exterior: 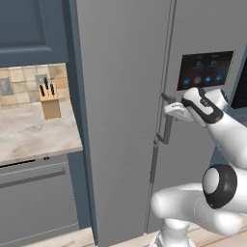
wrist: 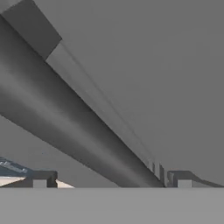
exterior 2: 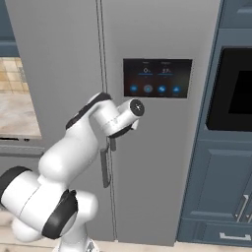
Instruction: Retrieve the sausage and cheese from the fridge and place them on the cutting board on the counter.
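Note:
The light-grey fridge (exterior: 120, 96) stands with both doors shut, so the sausage and the cheese are hidden. My gripper (exterior: 167, 110) is open at the right door's vertical bar handle (exterior: 166, 126), near its top end. In the hand view the handle (wrist: 65, 113) runs slantwise between my two fingertips (wrist: 40, 181), and the gripper (wrist: 112, 181) straddles it without closing. In the right base view the handle (exterior 2: 105, 170) shows below my hand. The beige counter (exterior: 29, 130) lies to the fridge's left. The cutting board is out of view.
A tan knife block (exterior: 49, 101) stands at the back of the counter. A dark touch panel (exterior 2: 157, 78) sits on the right fridge door. A black wall oven (exterior 2: 236, 93) and blue cabinets (exterior 2: 216, 187) stand right of the fridge. A grey drawer front (exterior: 34, 193) sits under the counter.

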Robot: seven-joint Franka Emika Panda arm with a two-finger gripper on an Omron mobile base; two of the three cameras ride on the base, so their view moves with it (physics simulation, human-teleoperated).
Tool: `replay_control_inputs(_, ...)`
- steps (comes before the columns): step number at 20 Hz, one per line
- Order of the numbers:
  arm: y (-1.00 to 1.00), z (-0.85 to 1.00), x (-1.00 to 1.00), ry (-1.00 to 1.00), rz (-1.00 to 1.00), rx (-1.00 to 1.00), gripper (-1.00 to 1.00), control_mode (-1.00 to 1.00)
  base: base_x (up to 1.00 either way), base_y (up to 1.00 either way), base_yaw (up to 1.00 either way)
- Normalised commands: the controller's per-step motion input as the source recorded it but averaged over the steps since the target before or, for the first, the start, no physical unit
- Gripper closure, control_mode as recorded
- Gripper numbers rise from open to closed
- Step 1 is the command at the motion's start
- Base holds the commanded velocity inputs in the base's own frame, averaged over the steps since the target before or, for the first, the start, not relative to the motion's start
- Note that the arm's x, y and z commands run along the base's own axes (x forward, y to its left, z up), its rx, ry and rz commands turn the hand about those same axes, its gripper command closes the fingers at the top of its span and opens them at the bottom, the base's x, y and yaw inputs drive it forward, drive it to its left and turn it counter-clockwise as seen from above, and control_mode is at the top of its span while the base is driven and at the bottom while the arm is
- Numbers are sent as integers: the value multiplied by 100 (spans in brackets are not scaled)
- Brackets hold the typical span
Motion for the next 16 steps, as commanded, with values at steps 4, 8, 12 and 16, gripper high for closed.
replay_control_inputs(4, 5, -11, 32, 0, 1, 0, -100, -100, 0, 0, 0)
replay_control_inputs(8, 9, -27, 35, -6, 0, 0, -100, -100, 0, 0, 0)
replay_control_inputs(12, 16, -23, 30, -13, -1, 0, -100, -100, 0, 0, 0)
replay_control_inputs(16, 14, -12, 42, -10, -2, 0, -100, -100, 0, 0, 0)
